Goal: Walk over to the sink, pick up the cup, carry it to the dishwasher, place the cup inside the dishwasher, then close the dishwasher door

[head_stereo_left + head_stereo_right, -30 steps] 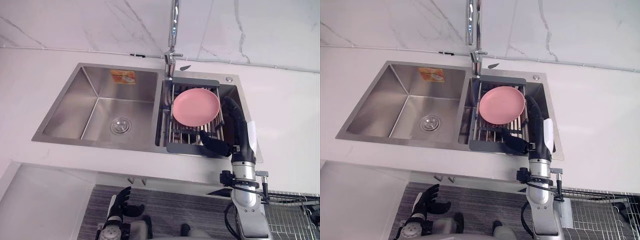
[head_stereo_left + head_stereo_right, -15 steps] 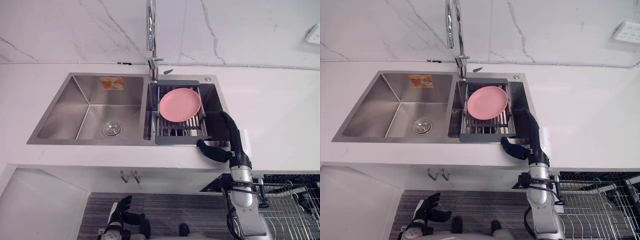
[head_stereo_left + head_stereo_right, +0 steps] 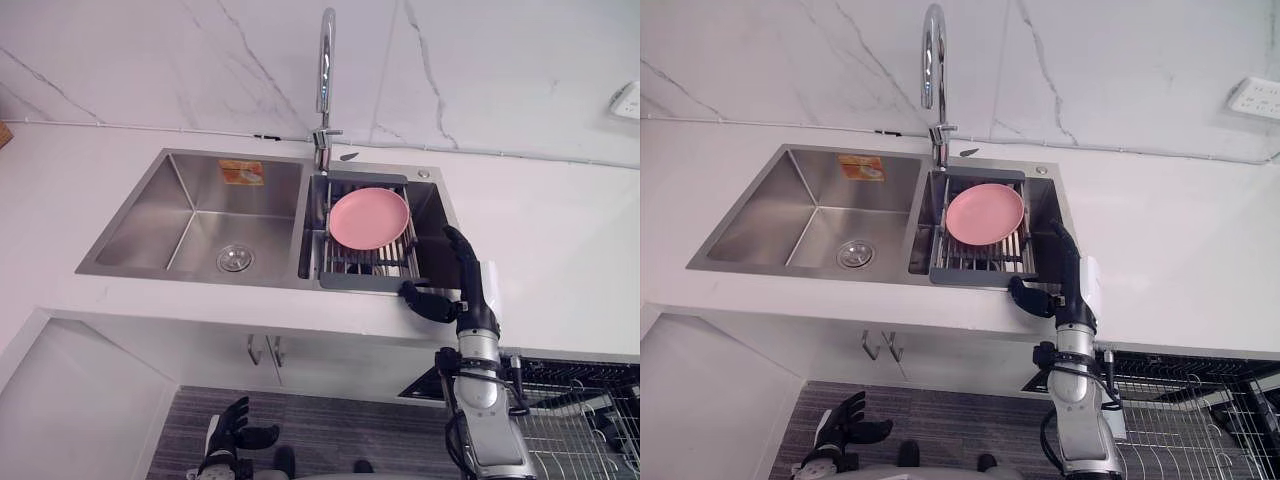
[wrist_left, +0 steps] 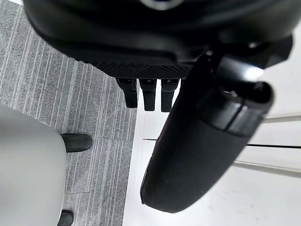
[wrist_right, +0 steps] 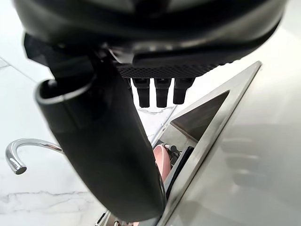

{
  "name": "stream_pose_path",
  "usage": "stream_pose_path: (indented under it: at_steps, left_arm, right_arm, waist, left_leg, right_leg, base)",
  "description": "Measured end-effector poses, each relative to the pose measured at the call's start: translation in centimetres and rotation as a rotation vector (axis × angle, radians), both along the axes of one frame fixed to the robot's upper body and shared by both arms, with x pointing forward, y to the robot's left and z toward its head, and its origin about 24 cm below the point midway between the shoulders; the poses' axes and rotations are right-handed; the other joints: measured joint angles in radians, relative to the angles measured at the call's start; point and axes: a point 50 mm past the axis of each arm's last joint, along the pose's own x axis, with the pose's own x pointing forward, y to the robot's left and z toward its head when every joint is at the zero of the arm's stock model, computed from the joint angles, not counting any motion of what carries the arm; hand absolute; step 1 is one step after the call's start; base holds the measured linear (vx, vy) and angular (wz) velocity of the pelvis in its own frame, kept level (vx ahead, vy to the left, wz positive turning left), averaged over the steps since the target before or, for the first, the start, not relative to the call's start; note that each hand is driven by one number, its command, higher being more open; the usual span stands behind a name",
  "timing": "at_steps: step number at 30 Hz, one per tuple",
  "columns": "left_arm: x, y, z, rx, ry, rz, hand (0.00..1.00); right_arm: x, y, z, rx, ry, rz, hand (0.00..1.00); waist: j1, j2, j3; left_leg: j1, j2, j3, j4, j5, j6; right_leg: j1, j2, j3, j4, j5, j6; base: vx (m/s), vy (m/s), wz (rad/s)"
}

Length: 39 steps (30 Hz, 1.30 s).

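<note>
Although the head camera has swung too, your right hand [image 3: 466,292] has truly come back relative to the sink [image 3: 190,215]. A second ago its fingers lay along the right side of the rack [image 3: 365,283], beside the pink plate [image 3: 369,218]. Now they only reach the right basin's front corner, with the thumb over the front rim and the table [image 3: 560,250] edge. Its fingers are straight and the thumb is spread wide, and its own wrist view shows nothing between them. Your left hand [image 3: 232,430] hangs low over the floor, fingers loosely spread, holding nothing.

So the pick-up is not yet made, and I judge you are retreating without a load. Note that what the sink holds is a plate rather than a cup, so check your target before reaching again.

That plate lies on the rack over the right basin, just in front of the faucet [image 3: 323,70], open face up toward you. Being round, it has no long axis. The rack beneath it runs front to back.
</note>
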Motion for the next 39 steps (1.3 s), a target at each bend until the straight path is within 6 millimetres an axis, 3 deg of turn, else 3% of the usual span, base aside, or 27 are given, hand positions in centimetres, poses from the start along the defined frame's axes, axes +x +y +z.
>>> stream_pose_path:
  at_steps: [17, 33, 39]
  left_arm:
    - [0.7, 0.3, 0.4, -0.009, -0.037, 0.014, 0.9]
    - [2.1, 0.3, 1.2, -0.005, -0.101, 0.0, 0.9]
    - [2.5, 0.2, 1.4, -0.003, -0.128, -0.011, 0.9]
  right_arm:
    - [3.6, -0.9, 4.2, -0.136, -0.146, 0.057, 0.9]
    - [8.3, -1.1, 4.3, -0.544, -0.037, 0.151, 0.9]
    - [9.7, -1.4, 4.9, -0.656, -0.015, 0.1, 0.9]
  waist:
    - [0.013, -0.017, 0.04]
    - [0.038, -0.023, 0.098]
    - [0.042, -0.021, 0.117]
  left_leg:
    - [-0.002, -0.017, -0.017, 0.0, -0.005, 0.005]
    - [-0.038, -0.029, -0.046, 0.012, 0.001, 0.018]
    - [-0.064, -0.029, -0.046, 0.061, -0.024, 0.015]
  right_leg:
    - [0.005, -0.019, -0.016, 0.004, -0.007, 0.01]
    - [-0.021, -0.03, -0.044, 0.022, -0.009, 0.014]
    - [-0.026, -0.03, -0.045, 0.027, -0.009, 0.014]
  base:
    - [0.01, -0.002, 0.03]
    - [0.0, -0.005, 0.05]
    - [0.0, 0.0, 0.0]
